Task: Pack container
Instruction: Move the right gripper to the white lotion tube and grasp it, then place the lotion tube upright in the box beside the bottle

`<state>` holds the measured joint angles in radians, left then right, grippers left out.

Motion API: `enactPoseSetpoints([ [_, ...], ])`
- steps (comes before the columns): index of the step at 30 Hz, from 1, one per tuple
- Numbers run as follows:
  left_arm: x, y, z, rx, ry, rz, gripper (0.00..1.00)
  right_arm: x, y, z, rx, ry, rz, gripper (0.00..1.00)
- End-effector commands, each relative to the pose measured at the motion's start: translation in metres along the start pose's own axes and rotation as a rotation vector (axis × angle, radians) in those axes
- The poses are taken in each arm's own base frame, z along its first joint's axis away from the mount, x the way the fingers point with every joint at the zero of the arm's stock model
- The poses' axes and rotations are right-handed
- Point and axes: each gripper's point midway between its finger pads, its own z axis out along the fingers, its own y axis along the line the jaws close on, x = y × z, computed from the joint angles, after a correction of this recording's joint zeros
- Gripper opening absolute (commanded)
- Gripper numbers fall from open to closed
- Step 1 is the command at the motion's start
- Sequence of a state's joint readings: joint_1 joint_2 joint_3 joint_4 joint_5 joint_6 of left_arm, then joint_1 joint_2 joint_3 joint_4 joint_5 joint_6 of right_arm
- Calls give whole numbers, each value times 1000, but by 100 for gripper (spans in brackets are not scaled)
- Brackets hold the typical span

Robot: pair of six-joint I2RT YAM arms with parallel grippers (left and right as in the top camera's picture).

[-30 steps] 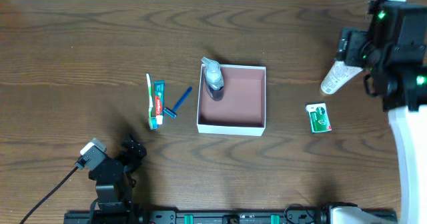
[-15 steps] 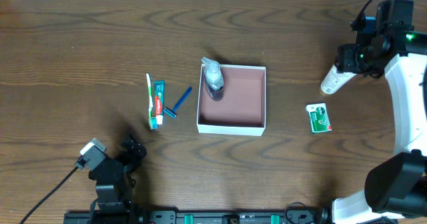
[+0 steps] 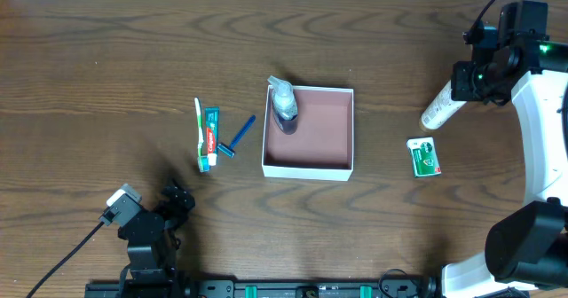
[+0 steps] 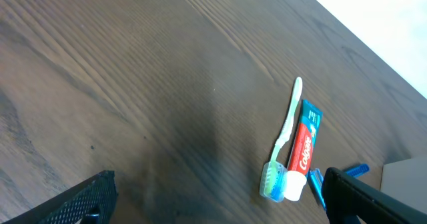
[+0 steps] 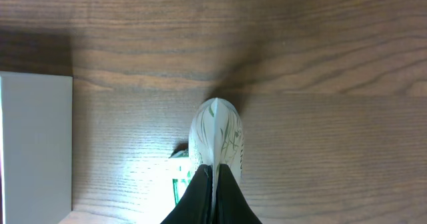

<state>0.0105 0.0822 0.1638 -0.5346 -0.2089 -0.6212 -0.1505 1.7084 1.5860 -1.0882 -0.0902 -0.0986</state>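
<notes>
The container, a square white-walled box with a reddish-brown inside, sits mid-table with a clear pump bottle standing in its left corner. Far right, a white tube slants down-left, and my right gripper is shut on its flat crimped end. In the right wrist view the black fingers pinch that crimp of the tube, my right gripper above the wood. My left gripper stands open over bare table at the front left, holding nothing.
A toothbrush, a toothpaste tube and a blue razor lie left of the container. A green and white packet lies just below the white tube. The container's white wall shows at the right wrist view's left edge.
My right gripper has closed on the white tube's crimped end, and the tube's cap end has shifted slightly left. The left arm has not moved.
</notes>
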Motion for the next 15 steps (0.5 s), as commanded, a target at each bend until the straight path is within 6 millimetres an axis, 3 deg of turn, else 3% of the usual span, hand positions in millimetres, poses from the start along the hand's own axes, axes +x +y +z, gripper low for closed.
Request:
enactPoseSetpoints([
  [1,5,4,3,-12,7,13,98,0,0,-2,-9,-3,26,1],
  [4,5,4,3,-12,7,13,98,-1,5,-11,-12,-8,53,1],
  [7,5,4,3,-12,7,13,98,-4,19,-34,-23,-37,22,1],
  [10,5,4,3,-12,7,13,98,-10,41,-70,-37,-95,5,1],
  [15,5,4,3,-12,7,13,98,-18,100,-136,-118,-227,-46,1],
])
